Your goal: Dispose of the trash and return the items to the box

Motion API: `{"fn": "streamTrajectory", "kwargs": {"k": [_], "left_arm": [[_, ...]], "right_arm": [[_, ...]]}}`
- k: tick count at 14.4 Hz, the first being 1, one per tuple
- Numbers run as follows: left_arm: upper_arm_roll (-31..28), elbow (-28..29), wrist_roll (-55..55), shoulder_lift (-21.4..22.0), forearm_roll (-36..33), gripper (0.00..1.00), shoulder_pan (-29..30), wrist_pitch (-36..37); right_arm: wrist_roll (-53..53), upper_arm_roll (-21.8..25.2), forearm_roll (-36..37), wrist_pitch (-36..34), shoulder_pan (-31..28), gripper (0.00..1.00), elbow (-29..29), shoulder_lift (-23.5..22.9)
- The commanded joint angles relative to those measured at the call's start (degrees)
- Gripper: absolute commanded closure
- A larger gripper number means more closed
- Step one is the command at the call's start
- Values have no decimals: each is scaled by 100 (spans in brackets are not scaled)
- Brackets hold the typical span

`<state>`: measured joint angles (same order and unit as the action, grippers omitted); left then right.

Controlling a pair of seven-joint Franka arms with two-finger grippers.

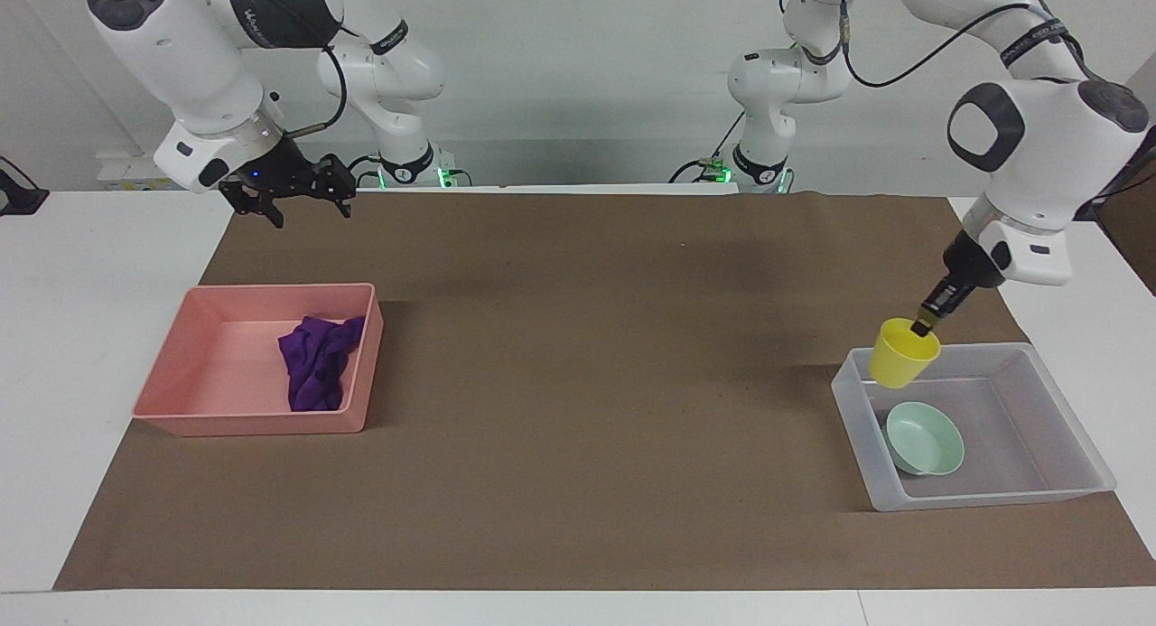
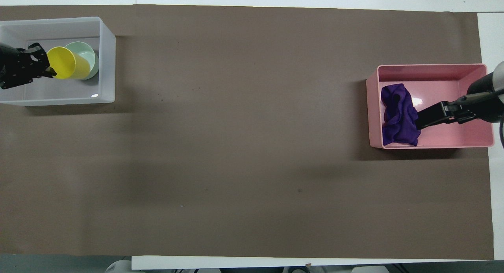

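Note:
My left gripper (image 1: 923, 328) is shut on the rim of the yellow cup (image 1: 903, 353) and holds it tilted in the air over the clear box (image 1: 984, 501). In the overhead view, the gripper (image 2: 49, 68) and the cup (image 2: 67, 63) are over the box (image 2: 107, 60), partly covering the mint bowl (image 2: 89, 54). The bowl (image 1: 924, 439) lies inside the box. The purple cloth (image 1: 316, 364) lies in the pink bin (image 1: 226, 423). My right gripper (image 1: 305, 206) is open and empty, raised high over the pink bin (image 2: 453, 74) beside the cloth (image 2: 397, 115).
A brown mat (image 1: 578, 382) covers most of the table. The pink bin stands at the right arm's end and the clear box at the left arm's end. White table edges (image 1: 81, 337) flank the mat.

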<state>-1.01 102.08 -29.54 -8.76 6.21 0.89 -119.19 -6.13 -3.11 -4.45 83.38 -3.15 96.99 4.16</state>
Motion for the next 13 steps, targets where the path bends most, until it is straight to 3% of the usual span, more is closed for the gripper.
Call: {"fn": "streamTrajectory", "kwargs": {"k": [1, 5, 6, 7, 9, 13], "left_arm": [[57, -251, -60, -661, 82, 100, 208, -559], [14, -198, -17, -917, 65, 99, 271, -851], [13, -198, 1, -909, 30, 68, 271, -782], [13, -233, 1, -909, 3, 3, 227, -729], [31, -399, 1, -725, -399, 0, 157, -222], [75, -444, 579, 222, -762, 0, -255, 1026]], "right_arm": [[130, -75, -135, -15, 86, 0, 5, 32], [86, -93, 207, 29, 104, 0, 75, 94], [86, -93, 242, 29, 104, 0, 84, 102], [86, -93, 243, 29, 104, 0, 84, 102], [86, -84, 243, 29, 96, 0, 84, 102], [60, -84, 243, 29, 43, 0, 84, 102]]}}
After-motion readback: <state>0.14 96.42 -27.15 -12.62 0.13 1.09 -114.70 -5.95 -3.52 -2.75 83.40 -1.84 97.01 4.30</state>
